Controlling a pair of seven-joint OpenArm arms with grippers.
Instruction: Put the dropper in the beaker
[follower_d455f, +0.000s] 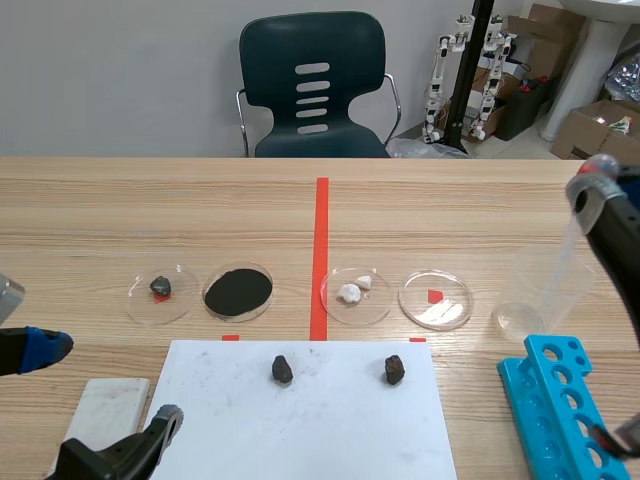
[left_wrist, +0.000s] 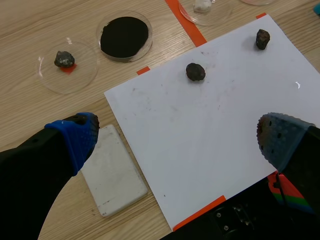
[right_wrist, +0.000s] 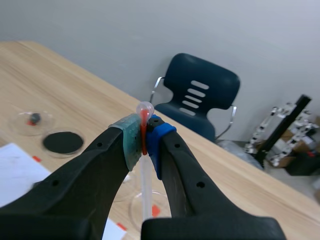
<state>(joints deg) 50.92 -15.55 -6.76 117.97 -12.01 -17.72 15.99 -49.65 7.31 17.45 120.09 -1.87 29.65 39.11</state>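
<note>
The dropper (follower_d455f: 566, 258), a thin clear tube, hangs slanted with its tip inside or just above the clear beaker (follower_d455f: 540, 297) at the table's right. My right gripper (follower_d455f: 592, 192) is shut on the dropper's top. In the right wrist view the rounded bulb (right_wrist: 145, 109), with a red streak below it, sticks out between the pads, and the tube (right_wrist: 145, 192) runs down past my right gripper (right_wrist: 144, 141). My left gripper (follower_d455f: 105, 385) stands open low at the left, over the white sheet's near-left corner (left_wrist: 200, 150), holding nothing (left_wrist: 177, 137).
A blue tube rack (follower_d455f: 560, 400) stands just in front of the beaker. Several petri dishes sit in a row: a stone (follower_d455f: 160, 287), black powder (follower_d455f: 238, 291), white lumps (follower_d455f: 355, 292), an empty one (follower_d455f: 435, 299). Two dark stones (follower_d455f: 282, 369) (follower_d455f: 394, 369) lie on the sheet; a white tile (left_wrist: 112, 170) lies beside it.
</note>
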